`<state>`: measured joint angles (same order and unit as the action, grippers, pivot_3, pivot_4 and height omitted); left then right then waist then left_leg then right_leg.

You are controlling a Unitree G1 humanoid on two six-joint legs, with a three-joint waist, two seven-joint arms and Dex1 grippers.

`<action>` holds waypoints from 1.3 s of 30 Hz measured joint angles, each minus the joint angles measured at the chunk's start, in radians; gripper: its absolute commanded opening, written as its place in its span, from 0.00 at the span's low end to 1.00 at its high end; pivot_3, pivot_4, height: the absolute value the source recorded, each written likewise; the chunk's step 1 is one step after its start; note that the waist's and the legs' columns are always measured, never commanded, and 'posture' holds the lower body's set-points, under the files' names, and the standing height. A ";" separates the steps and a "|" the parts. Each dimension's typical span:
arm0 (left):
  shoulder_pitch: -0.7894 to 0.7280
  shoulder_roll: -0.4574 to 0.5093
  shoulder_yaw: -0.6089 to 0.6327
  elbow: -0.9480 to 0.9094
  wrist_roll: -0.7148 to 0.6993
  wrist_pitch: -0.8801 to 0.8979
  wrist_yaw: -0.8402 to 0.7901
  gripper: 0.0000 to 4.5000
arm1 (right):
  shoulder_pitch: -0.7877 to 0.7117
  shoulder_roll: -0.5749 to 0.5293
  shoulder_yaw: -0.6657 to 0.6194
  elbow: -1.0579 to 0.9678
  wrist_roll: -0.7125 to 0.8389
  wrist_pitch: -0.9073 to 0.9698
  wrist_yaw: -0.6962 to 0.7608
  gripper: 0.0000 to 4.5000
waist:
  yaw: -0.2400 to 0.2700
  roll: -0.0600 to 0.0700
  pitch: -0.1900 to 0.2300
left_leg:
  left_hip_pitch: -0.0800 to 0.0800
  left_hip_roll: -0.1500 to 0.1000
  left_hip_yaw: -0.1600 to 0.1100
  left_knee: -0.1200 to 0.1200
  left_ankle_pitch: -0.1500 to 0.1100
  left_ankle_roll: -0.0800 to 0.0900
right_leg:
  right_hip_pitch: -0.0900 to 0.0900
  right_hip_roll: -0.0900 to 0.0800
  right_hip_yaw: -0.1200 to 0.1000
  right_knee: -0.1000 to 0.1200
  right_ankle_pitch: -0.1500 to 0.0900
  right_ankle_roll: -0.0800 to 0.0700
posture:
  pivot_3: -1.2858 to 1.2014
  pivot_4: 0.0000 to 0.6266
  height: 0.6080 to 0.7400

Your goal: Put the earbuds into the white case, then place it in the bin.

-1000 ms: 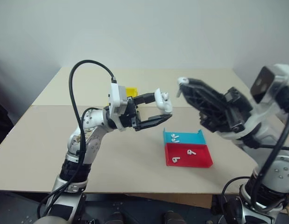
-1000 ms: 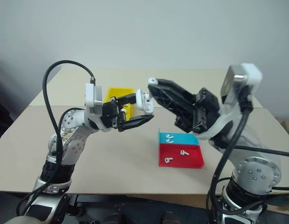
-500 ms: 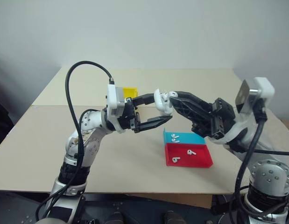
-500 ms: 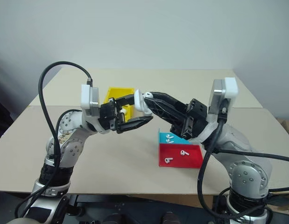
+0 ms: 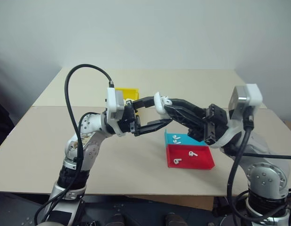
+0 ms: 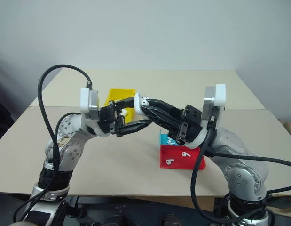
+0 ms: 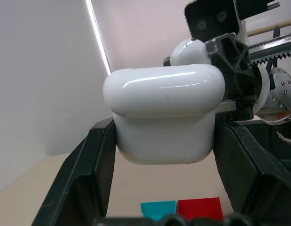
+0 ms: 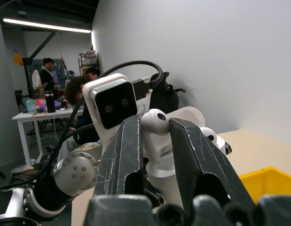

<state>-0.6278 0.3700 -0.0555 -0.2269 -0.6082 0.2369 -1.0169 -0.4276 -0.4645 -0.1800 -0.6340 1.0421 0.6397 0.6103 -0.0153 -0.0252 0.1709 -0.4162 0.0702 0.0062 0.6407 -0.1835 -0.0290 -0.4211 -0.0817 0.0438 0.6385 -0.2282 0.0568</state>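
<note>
Head views: the left gripper point(image 5: 146, 114) is clamped on the case point(image 5: 160, 102), held in the air above the table point(image 5: 65, 136). The right gripper point(image 5: 168, 102) meets it from the other side, its fingers nearly together, pinching an earbud point(image 5: 167, 99) at the case's top. More earbuds point(image 5: 176, 139) lie in the tray point(image 5: 201, 163) below. The bin point(image 6: 118, 95) sits behind the left gripper.

Left wrist view: the case point(image 7: 165, 114) sits between the black fingers point(image 7: 91, 174), with the earbud point(image 7: 190, 51) just above it. From here the lid looks open, though the far side is hidden.

Right wrist view: the earbud point(image 8: 154, 118) is gripped by its bulb between the fingers point(image 8: 122, 150).

Risks: if the bud is off its socket or tilted, pushing could pop it loose, and it would fall to the table. A hard push could also twist the case in its grip.

No writing or brand is readable.
</note>
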 measured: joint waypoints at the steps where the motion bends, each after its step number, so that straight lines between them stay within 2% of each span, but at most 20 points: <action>1: 0.000 0.000 0.000 0.000 0.000 0.001 -0.001 0.62 | 0.003 -0.002 0.001 0.001 -0.001 -0.001 0.001 0.19 | 0.000 0.000 0.000 | 0.000 0.000 0.000 0.000 0.000 0.000 | 0.000 0.000 0.000 0.000 0.000 0.000 | 0.52 0.24 1.00; 10: 0.000 0.000 -0.001 0.006 0.003 0.000 -0.016 0.62 | 0.013 -0.019 0.009 0.009 -0.006 -0.023 0.016 0.19 | 0.000 0.000 0.000 | 0.000 0.000 0.000 0.000 0.000 0.000 | 0.000 0.000 0.000 0.000 0.000 0.000 | 0.52 0.24 1.00; 11: 0.000 -0.001 -0.001 0.006 0.004 0.000 -0.017 0.62 | 0.013 -0.023 0.009 0.013 0.000 -0.023 0.021 0.31 | 0.000 0.000 0.000 | 0.000 0.000 0.000 0.000 0.000 0.000 | 0.000 0.000 0.000 0.000 0.000 0.000 | 0.52 0.24 1.00; 12: 0.000 -0.001 -0.001 0.006 0.005 0.000 -0.018 0.62 | 0.014 -0.029 0.009 0.014 0.002 -0.023 0.029 0.35 | 0.000 0.000 0.000 | 0.000 0.000 0.000 0.000 0.000 0.000 | 0.000 0.000 0.000 -0.001 0.000 0.000 | 0.52 0.24 1.00; 15: 0.000 0.000 0.000 0.008 0.012 -0.002 -0.017 0.62 | 0.015 -0.049 0.014 0.006 -0.003 -0.023 0.041 0.56 | 0.000 0.000 0.000 | 0.000 0.000 0.000 0.000 0.000 0.000 | 0.000 0.000 0.000 -0.001 0.000 0.000 | 0.52 0.24 1.00; 23: 0.001 0.000 0.000 0.008 0.014 -0.001 -0.018 0.62 | 0.021 -0.093 0.011 -0.004 -0.018 -0.032 0.069 0.56 | 0.000 0.000 0.000 | 0.000 0.000 0.000 0.000 0.000 0.000 | 0.000 0.000 0.000 -0.001 0.000 0.000 | 0.52 0.24 1.00; 27: 0.001 0.001 0.000 0.008 0.015 -0.009 -0.022 0.62 | 0.032 -0.140 -0.040 0.021 -0.006 -0.044 0.121 0.56 | 0.001 0.000 0.000 | -0.001 0.000 0.000 0.000 0.000 0.000 | 0.001 0.000 -0.001 -0.004 0.000 0.000 | 0.52 0.24 1.00; 32: 0.002 0.000 -0.001 0.032 0.021 -0.018 -0.028 0.62 | -0.101 -0.262 -0.064 0.091 -0.010 -0.036 0.158 0.56 | -0.002 0.000 0.000 | -0.002 0.000 0.000 0.000 0.000 0.000 | 0.000 0.000 0.000 -0.007 0.001 -0.002 | 0.52 0.24 1.00; 36: -0.003 -0.011 -0.010 0.083 0.035 -0.026 -0.052 0.62 | -0.294 -0.324 0.019 0.158 -0.056 -0.020 0.240 0.36 | -0.003 0.000 0.000 | -0.002 0.001 -0.001 0.000 0.000 0.000 | 0.000 0.002 0.000 -0.007 0.001 -0.002 | 0.52 0.24 1.00; 39: -0.034 -0.030 -0.030 0.125 0.057 -0.041 -0.067 0.62 | -0.416 -0.323 0.097 0.246 -0.095 0.001 0.293 0.11 | 0.000 0.000 0.000 | -0.004 0.001 -0.001 0.000 0.000 0.000 | -0.001 0.002 0.000 -0.008 0.003 -0.001 | 0.52 0.24 1.00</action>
<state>-0.6616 0.3400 -0.0855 -0.1014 -0.5509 0.1960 -1.0835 -0.8433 -0.7873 -0.0827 -0.3883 0.9470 0.6409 0.9037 -0.0148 -0.0252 0.1711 -0.4206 0.0714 0.0056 0.6409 -0.1835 -0.0288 -0.4221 -0.0799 0.0433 0.6303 -0.2255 0.0554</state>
